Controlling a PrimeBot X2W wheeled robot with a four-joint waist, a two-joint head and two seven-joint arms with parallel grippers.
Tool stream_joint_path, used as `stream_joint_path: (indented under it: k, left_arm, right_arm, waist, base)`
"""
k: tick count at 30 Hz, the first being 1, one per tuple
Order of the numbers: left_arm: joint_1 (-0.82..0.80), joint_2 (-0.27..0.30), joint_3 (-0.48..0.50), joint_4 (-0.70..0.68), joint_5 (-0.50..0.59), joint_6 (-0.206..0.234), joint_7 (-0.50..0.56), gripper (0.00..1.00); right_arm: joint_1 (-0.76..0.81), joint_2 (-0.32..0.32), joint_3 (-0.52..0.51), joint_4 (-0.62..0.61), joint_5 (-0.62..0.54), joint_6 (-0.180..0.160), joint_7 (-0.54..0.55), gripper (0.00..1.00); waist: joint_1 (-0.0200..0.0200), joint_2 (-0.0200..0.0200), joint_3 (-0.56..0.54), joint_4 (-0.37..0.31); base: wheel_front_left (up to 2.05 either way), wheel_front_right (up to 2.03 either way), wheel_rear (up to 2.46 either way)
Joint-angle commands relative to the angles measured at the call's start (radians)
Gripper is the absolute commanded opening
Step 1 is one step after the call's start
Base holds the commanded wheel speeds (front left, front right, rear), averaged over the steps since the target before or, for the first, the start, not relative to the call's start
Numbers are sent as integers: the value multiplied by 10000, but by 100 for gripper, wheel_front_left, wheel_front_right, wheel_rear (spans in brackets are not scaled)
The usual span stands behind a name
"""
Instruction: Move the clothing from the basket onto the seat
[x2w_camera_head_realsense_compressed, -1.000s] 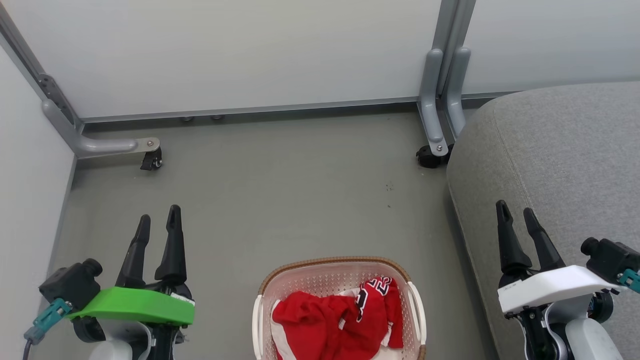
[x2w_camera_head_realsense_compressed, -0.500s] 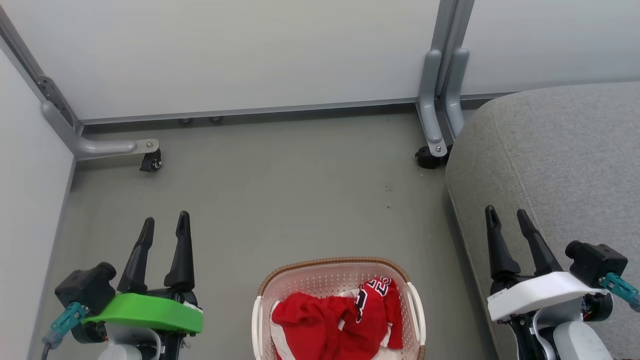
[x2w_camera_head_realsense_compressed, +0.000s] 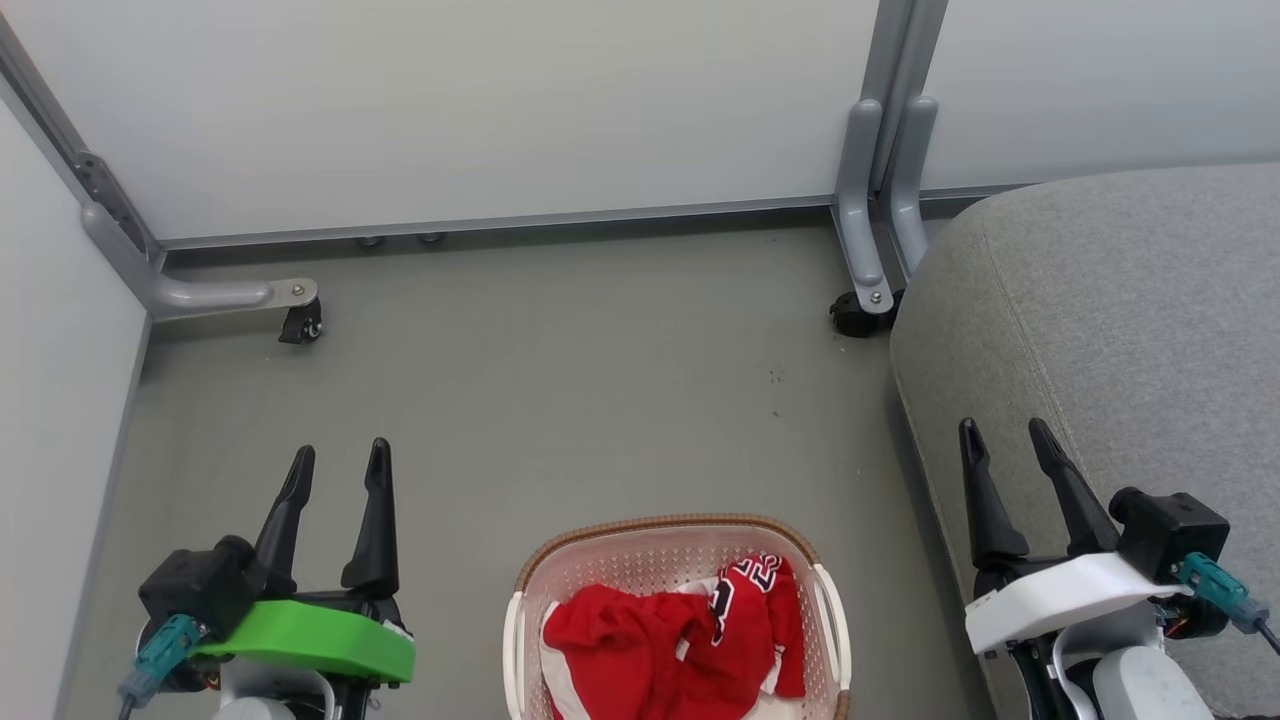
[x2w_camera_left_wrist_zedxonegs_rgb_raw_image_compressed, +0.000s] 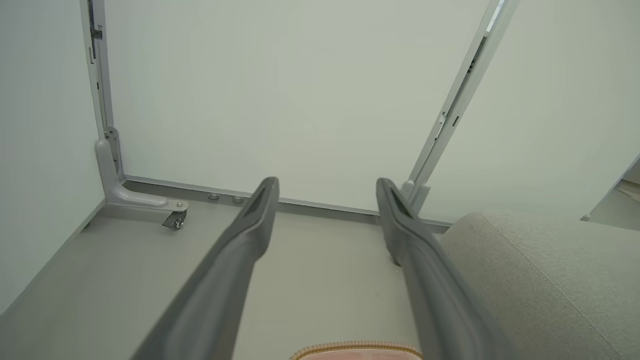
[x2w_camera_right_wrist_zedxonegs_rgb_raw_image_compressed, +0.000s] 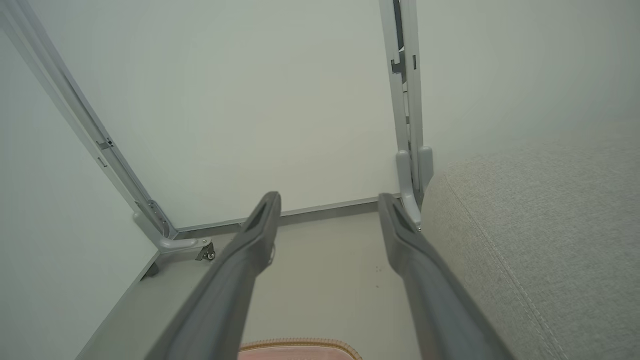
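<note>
Red clothing with white panels and black-and-white lettering lies crumpled in the cream basket, which stands on the floor at the bottom centre of the head view; its brown rim peeks into both wrist views. The grey seat rises at the right. My left gripper hangs open and empty to the left of the basket. Over the seat's left edge, right of the basket, my right gripper is open and empty too.
White partition panels stand behind and to the left. Their grey metal feet with castors rest on the grey floor. Bare floor lies between the basket and the back panel.
Both grippers have drifted inward toward the basket and slightly down the head view, staying open. Basket and clothing have not moved.
</note>
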Motion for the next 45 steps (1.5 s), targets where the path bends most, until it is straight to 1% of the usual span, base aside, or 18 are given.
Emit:
stream_joint_path:
  k: [1,19,32,45]
  left_arm:
    - [34,95,-20,-37,225,-46,-87,100]
    - [146,73,-75,473,1415,-52,-447,100]
    - [207,49,-141,661,2256,-48,-690,100]
    - [224,2,-98,849,2097,-48,-661,100]
  right_arm:
    - [80,-11,29,-26,-255,2,-103,100]
    - [153,97,151,107,-1516,3,-457,100]
    - [314,193,-19,57,-2299,2,-682,100]
    - [372,229,-53,114,-2095,2,-636,100]
  waist:
    - [0,0,4,-5]
    - [0,0,27,-2]
    - [0,0,16,5]
    - [0,0,-25,74]
  base:
    - [0,0,0]
    - [0,0,0]
    - [0,0,0]
    - [0,0,0]
